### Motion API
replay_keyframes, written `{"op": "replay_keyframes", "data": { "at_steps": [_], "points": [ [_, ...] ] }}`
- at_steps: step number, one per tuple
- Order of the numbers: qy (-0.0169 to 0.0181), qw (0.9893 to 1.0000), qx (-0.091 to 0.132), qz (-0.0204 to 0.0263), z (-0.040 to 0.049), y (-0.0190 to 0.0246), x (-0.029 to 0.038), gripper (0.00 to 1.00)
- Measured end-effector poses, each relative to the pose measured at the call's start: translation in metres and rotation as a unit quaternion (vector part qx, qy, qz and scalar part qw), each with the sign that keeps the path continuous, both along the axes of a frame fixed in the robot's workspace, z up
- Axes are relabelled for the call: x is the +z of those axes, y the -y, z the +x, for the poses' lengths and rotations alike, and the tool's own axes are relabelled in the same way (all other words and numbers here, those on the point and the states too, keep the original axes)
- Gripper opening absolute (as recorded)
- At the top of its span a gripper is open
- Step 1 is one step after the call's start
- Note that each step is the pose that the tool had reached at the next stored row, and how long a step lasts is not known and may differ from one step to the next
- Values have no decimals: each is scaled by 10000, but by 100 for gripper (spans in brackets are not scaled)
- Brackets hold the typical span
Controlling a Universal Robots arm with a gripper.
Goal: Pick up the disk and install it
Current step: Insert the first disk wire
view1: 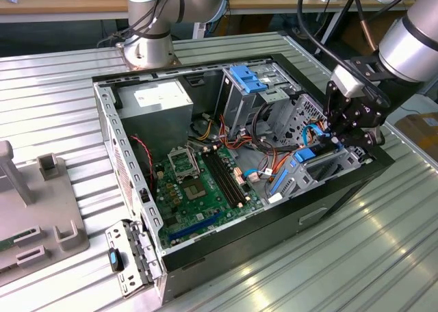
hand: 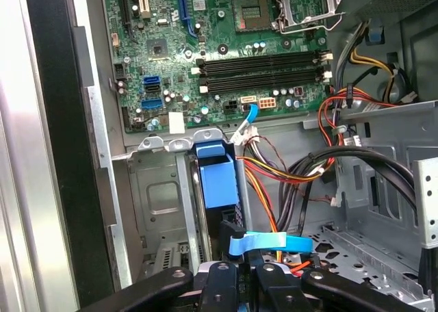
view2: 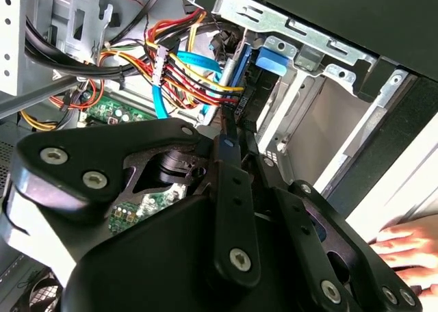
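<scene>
The disk [hand: 213, 182] stands on its edge in a metal bay [hand: 161, 189] at the front corner of the open computer case [view1: 116, 131]. In the first wrist view its blue bracket shows at the top of the bay, just below the green board [hand: 205, 45]. In the exterior view the blue of the disk [view1: 306, 154] peeks out just under the gripper [view1: 340, 135]. The gripper's black fingers [view2: 229, 131] reach down to the disk's end in the second wrist view. They sit close together there, but I cannot tell if they pinch the disk or just touch it.

A flat blue cable [hand: 263, 242] lies across the bay near the fingers. Red, yellow and orange wires [view2: 185, 72] bunch up beside the disk. A grey power box [view1: 161, 100] sits at the far end of the case. A person's hand [view2: 410, 247] rests on the table outside the case, in the second wrist view.
</scene>
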State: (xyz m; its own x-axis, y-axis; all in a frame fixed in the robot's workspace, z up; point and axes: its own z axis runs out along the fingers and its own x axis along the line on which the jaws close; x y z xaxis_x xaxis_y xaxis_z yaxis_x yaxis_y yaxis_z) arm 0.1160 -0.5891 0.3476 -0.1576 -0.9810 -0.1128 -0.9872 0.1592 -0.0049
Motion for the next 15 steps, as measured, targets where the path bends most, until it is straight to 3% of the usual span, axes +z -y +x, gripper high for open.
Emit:
{"op": "replay_keyframes", "data": {
  "at_steps": [7,13,14,15],
  "points": [
    [0,10000,-93,-6,0,-5,1,16],
    [1,9999,-92,-112,0,-47,43,16],
    [1,9999,-93,-135,0,-71,43,16],
    [1,9998,-93,-174,0,-121,42,16]
  ]
}}
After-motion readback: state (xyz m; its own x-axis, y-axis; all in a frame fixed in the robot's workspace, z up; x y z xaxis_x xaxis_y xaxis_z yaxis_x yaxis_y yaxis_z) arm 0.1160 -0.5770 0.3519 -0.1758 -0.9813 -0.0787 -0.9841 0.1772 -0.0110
